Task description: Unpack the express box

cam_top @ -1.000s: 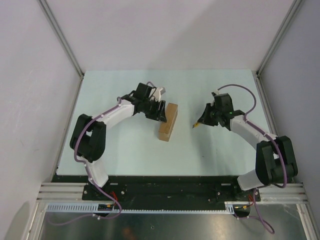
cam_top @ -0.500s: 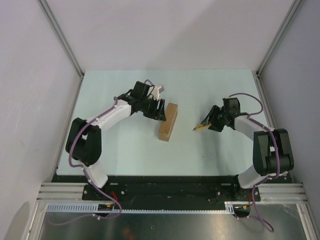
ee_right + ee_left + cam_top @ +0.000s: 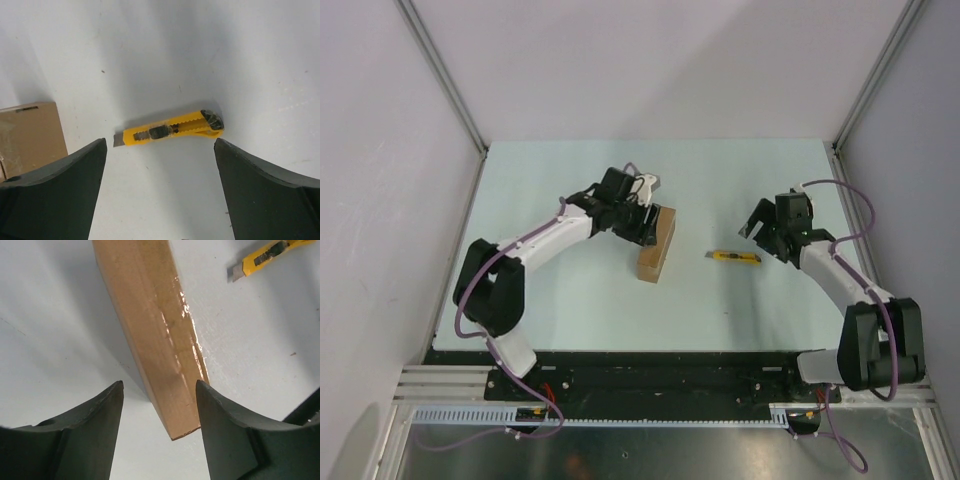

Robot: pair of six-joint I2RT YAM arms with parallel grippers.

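Note:
The express box, a closed brown carton with clear tape along one edge, lies near the table's middle. In the left wrist view its near end reaches between the fingers of my left gripper. That gripper is open: the left finger stands clear of the carton and the right finger is close beside its taped edge. My right gripper is open and empty. A yellow-and-black utility knife lies flat on the table just beyond its fingertips, with the blade tip out toward the box.
The knife lies between the box and the right arm, and shows at the top right of the left wrist view. Metal frame posts and grey walls enclose the pale table on three sides.
My right gripper opened and let go of the knife, which now lies on the table; the right arm drew back to the right. The left gripper opened a little wider at the box's end.

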